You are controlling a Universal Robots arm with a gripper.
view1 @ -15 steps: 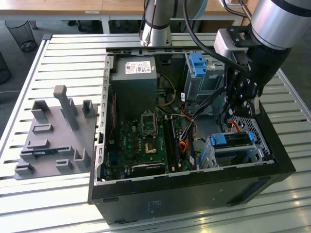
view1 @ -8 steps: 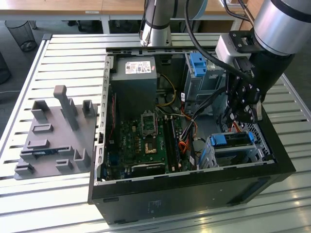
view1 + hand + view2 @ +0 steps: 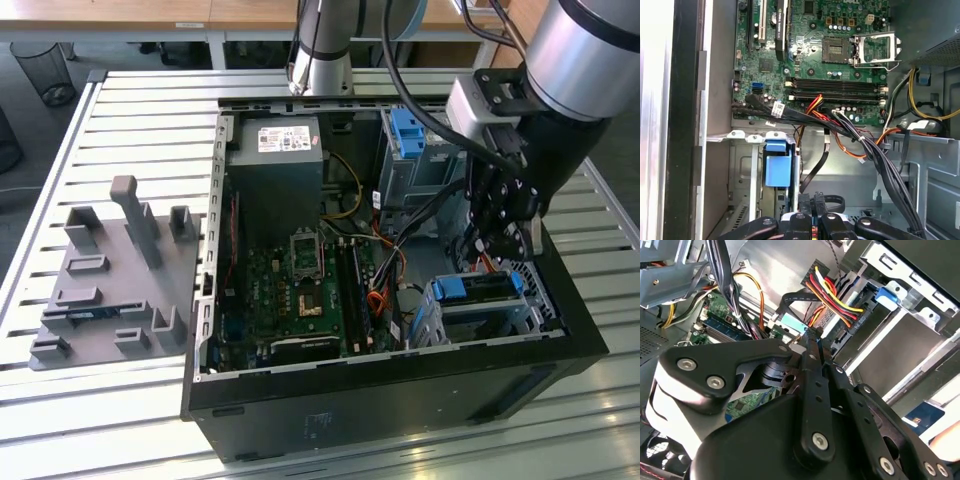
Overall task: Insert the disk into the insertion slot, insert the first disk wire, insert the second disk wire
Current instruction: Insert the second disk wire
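Tool: your tool (image 3: pixel 497 243) hangs just above the disk (image 3: pixel 480 287); fingers (image 3: pixel 811 347) pressed together, apparently pinching a connector.
Disks: one, seated in the insertion slot (image 3: pixel 478 312).
Writing: "NVIDIA" on the graphics card.

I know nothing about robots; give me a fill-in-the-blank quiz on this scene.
The disk in the insertion slot has a ____ caddy.
The gripper hangs inside an open ____ case.
The grey fixture plate lies on the exterior view's ____ of that case.
Missing: blue; computer; left.
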